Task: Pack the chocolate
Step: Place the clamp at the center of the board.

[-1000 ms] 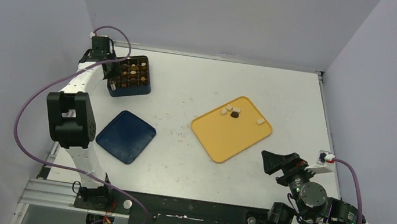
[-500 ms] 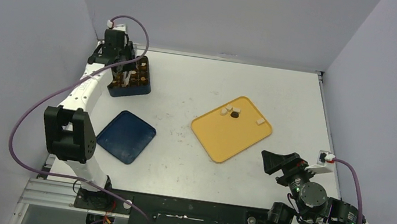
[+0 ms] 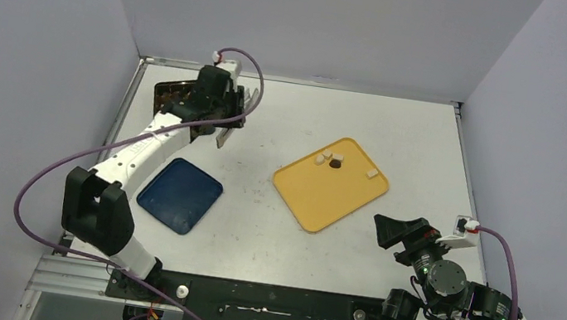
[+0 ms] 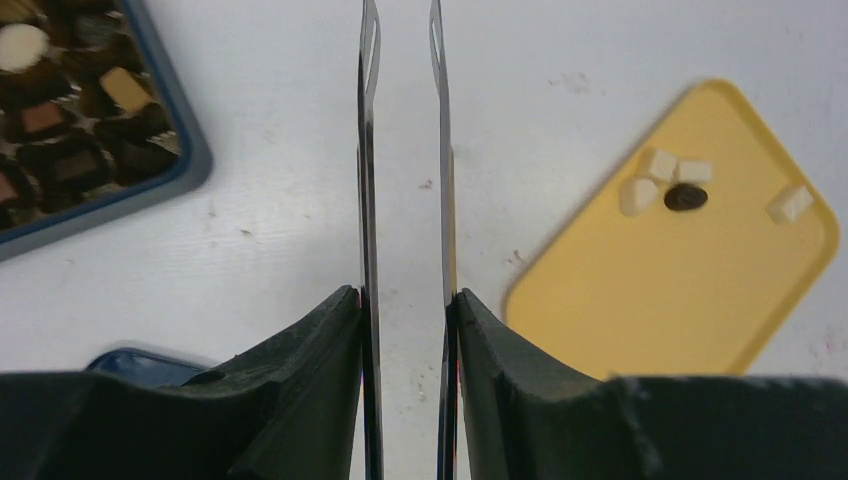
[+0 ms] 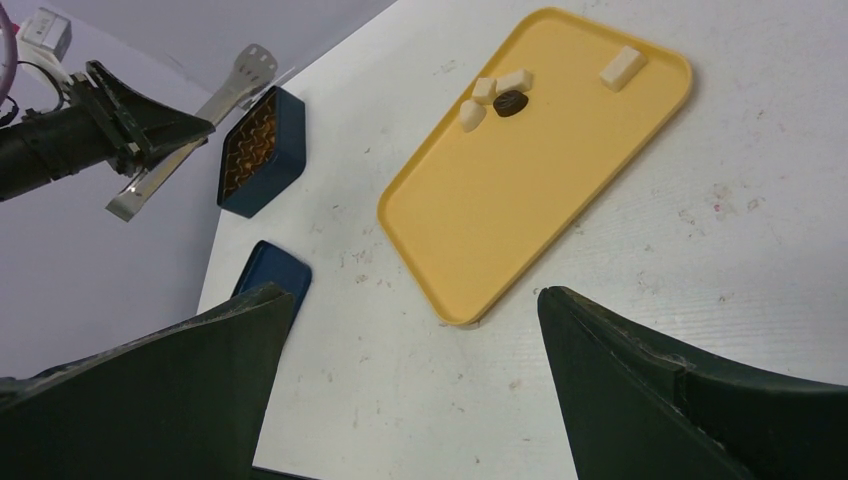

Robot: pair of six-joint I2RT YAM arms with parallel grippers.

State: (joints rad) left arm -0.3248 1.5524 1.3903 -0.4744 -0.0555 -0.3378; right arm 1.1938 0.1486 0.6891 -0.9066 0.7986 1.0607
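The left gripper [image 4: 405,305], clamped on the tongs [image 4: 367,180], has swung from the box [image 4: 196,160] toward the tray [image 4: 650,300], blades apart and empty, ready for more chocolate [image 4: 685,197].

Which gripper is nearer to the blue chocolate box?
Left. The left gripper, holding tongs, hangs beside the box at the far left; the right gripper is open at the front right, beyond the tray.

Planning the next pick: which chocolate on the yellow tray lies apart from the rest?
The cream-white piece near the yellow tray's right corner, seen from above; the other three white pieces and the dark one cluster together.
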